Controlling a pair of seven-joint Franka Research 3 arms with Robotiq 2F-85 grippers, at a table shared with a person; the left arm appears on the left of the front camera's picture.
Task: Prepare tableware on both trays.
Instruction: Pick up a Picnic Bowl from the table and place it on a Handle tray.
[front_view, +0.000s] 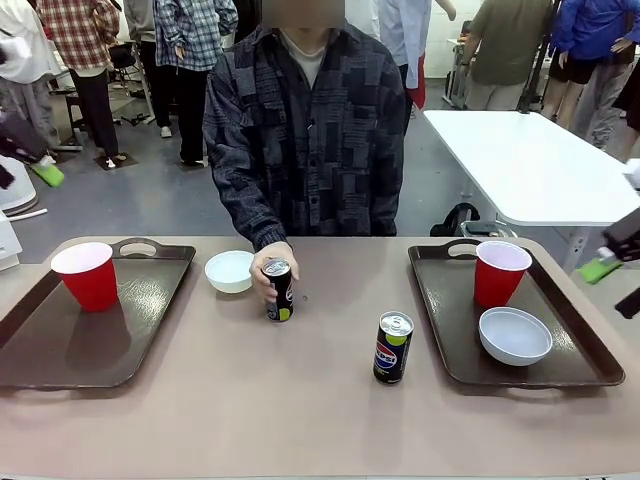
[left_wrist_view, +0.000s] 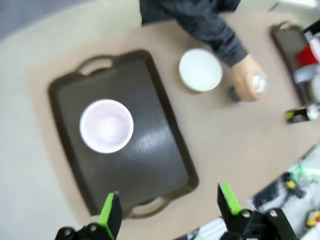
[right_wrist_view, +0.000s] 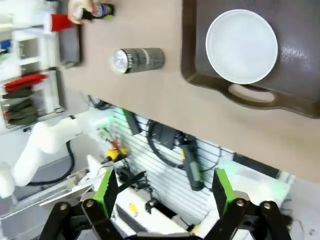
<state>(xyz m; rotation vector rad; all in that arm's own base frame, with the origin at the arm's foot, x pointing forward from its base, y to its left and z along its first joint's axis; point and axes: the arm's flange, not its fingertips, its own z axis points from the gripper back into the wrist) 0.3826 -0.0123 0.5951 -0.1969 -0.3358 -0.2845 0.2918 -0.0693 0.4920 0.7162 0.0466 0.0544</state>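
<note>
The left tray (front_view: 60, 345), at the lower left of the front view, carries one red cup (front_view: 88, 275); the right tray (front_view: 450, 320), at the lower right, carries a second cup (front_view: 499, 272) and a white bowl (front_view: 515, 335). On the bench (front_view: 300, 410) between them a loose bowl (front_view: 230, 271) is set. One can (front_view: 279, 292) is gripped by the person's hand (front_view: 266, 272), and a free can (front_view: 392, 347) stands at lower centre. The cans are judged rigid, smooth and easily toppled, best taken across mid-body. The loose bowl is judged light and hard, best taken at the rim. The robot's left hand (left_wrist_view: 169, 210) and right hand (right_wrist_view: 164, 192) are both spread wide, with nothing held or touched.
</note>
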